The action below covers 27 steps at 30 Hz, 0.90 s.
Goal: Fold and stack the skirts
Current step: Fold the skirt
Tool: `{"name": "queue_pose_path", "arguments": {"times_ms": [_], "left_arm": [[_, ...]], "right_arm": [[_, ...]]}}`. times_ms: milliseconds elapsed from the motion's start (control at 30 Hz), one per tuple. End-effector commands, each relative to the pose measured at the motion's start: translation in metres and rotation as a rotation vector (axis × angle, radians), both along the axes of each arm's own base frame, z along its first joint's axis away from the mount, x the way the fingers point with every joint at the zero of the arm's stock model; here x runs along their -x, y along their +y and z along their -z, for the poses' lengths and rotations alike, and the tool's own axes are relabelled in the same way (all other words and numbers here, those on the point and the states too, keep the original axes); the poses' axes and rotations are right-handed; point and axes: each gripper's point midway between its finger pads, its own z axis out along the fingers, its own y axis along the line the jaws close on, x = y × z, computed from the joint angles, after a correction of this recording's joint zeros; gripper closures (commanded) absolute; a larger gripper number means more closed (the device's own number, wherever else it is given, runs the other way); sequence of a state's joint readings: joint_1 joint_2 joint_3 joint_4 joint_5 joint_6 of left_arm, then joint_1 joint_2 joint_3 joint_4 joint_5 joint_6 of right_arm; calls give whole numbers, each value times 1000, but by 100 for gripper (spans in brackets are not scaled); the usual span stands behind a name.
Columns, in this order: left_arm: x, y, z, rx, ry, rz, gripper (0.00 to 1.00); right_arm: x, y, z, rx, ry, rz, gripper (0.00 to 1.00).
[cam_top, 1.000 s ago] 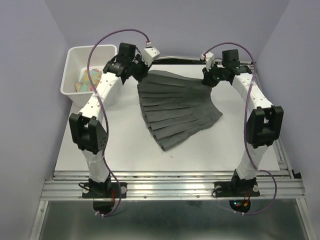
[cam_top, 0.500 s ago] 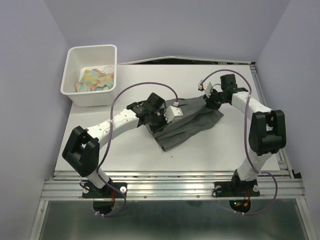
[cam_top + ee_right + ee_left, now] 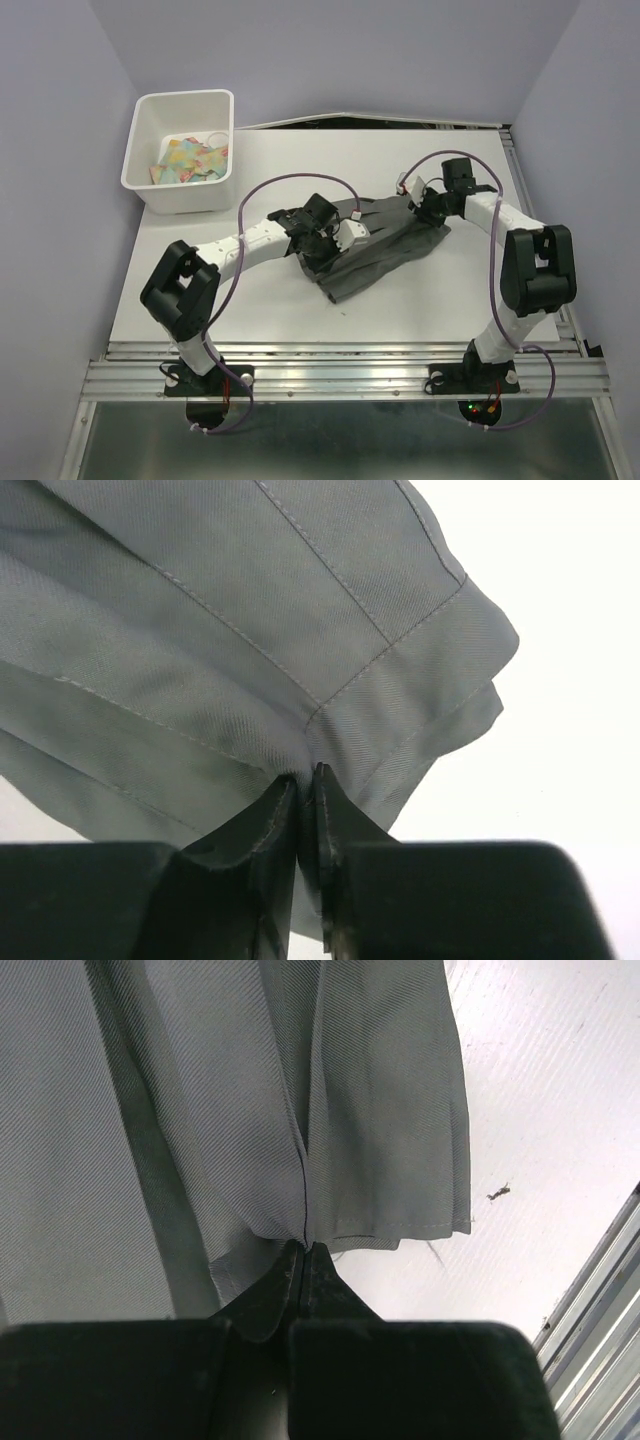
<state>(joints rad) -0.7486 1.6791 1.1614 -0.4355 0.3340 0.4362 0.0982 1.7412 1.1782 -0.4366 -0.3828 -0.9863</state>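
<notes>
You've got the skirt (image 3: 392,245) mid-way across the table (image 3: 250,300), slanting from near-left to far-right. Your left gripper (image 3: 322,256) is on its near-left end, your right gripper (image 3: 428,213) at its far-right corner, cloth in both jaws. The bin (image 3: 178,196) is in the far-left corner, well apart from the skirt, with scraps (image 3: 190,158) inside.

Your left arm (image 3: 245,242) bends at a low elbow above its base and stretches rightward, forearm almost level. The left gripper (image 3: 303,1248) at its end has its fingers pressed flat together, nipping an edge of the skirt (image 3: 200,1110). Your right arm (image 3: 500,215) stands up to a high elbow, then reaches back and to the left. The right gripper (image 3: 307,772) shows its fingers nearly meeting, with a thin slit between them and cloth caught at the tips.
</notes>
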Motion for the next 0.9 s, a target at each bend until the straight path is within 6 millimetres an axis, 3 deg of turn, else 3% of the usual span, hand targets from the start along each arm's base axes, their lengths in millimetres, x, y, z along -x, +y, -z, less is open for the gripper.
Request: {"name": "queue_pose_path", "arguments": {"times_ms": [0,33,300,367,500,633,667,700,733,767,800,867], "left_arm": [[3,-2,-25,49,-22,5,100],[2,-2,-28,58,-29,4,100],[2,-12,-48,131,-45,-4,100],[0,-15,-56,164,-65,-7,100],[5,-22,-59,198,-51,6,100],[30,-41,-45,205,10,91,100],[43,-50,-36,188,27,140,100],[50,-52,-31,177,35,166,93],[58,-54,-26,162,51,193,86],[69,-58,-19,146,66,229,69],[73,-58,-17,140,68,247,63],[81,-58,-20,139,81,273,54]], "right_arm": [[-29,-12,-52,36,-194,5,94],[-32,-8,-65,15,-225,-8,99],[-51,-2,-116,-24,-362,-37,99],[-49,-5,-119,-9,-392,-63,99],[-34,-22,-102,40,-420,-93,94],[-17,-43,-69,90,-378,-61,77],[-15,-45,-65,97,-367,-48,45],[-15,-53,-64,102,-363,-27,27],[-14,-54,-64,105,-360,-21,20],[-14,-61,-65,111,-359,4,8],[-14,-67,-67,113,-362,23,1],[-14,-73,-78,113,-384,43,0]]}}
